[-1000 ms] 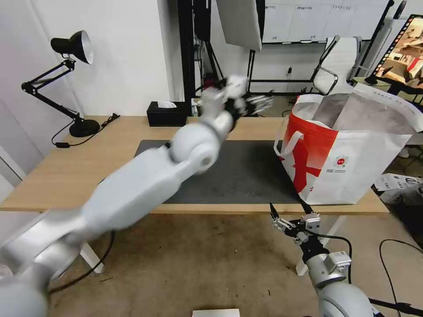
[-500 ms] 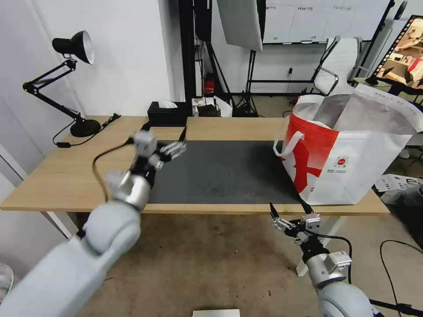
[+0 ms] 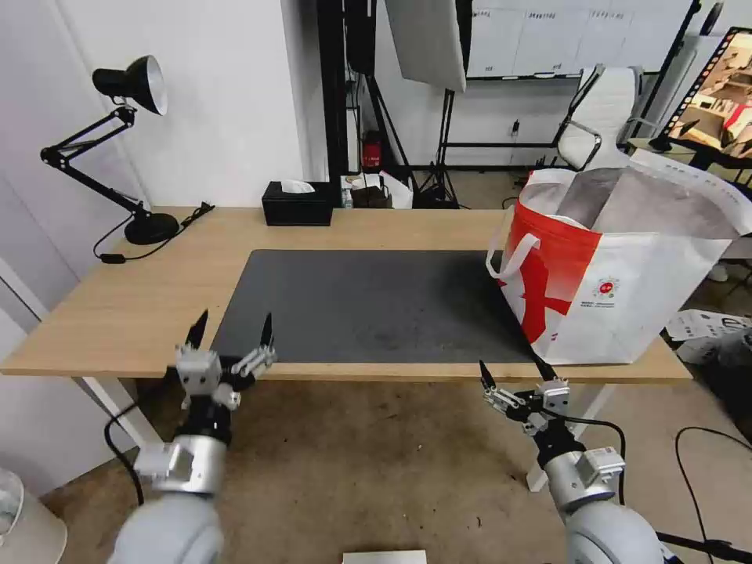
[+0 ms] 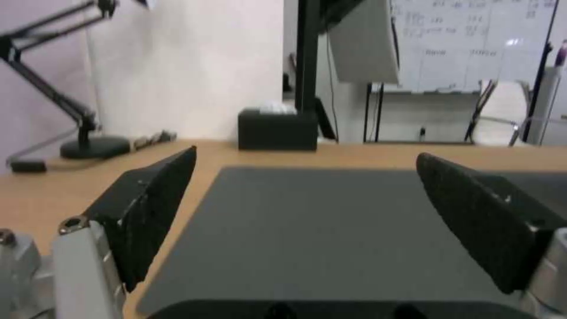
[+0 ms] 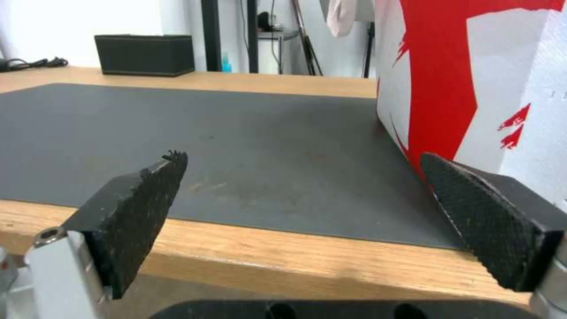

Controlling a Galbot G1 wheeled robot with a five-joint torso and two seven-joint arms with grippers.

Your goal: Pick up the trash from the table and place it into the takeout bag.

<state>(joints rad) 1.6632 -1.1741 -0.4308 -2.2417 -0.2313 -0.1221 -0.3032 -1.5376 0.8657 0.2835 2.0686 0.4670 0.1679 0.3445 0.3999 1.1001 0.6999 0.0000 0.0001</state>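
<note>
**Table cleared, left arm back at the near edge**

Behind the long table (image 3: 117, 313) stood the usual clutter of stands, a whiteboard and a white office chair, and nobody was near the work.

From the left gripper (image 3: 231, 333) outward: its two black fingers (image 4: 148, 208) were spread wide with nothing between them, and it hung at the table's near edge, just over the front left corner of the dark grey mat (image 3: 376, 305). A second before, that arm had been stretched far across the table towards the bag; half a second before, it was swinging back over the mat's left side; by this moment it was nearly home, still moving back. The right gripper (image 3: 513, 376) sat low by the near edge, just in front of the bag's corner, likewise spread and carrying nothing, and it had not stirred.

Further out, the takeout bag (image 3: 619, 290) stood upright at the table's right end, mouth open and foil lining showing. No trash was left lying on the table; I could not see down into the bag. At the back remained the black tissue box (image 3: 296, 205) and, far left, the desk lamp (image 3: 129, 86).

To my eye the last piece had gone in and the job looked finished.
</note>
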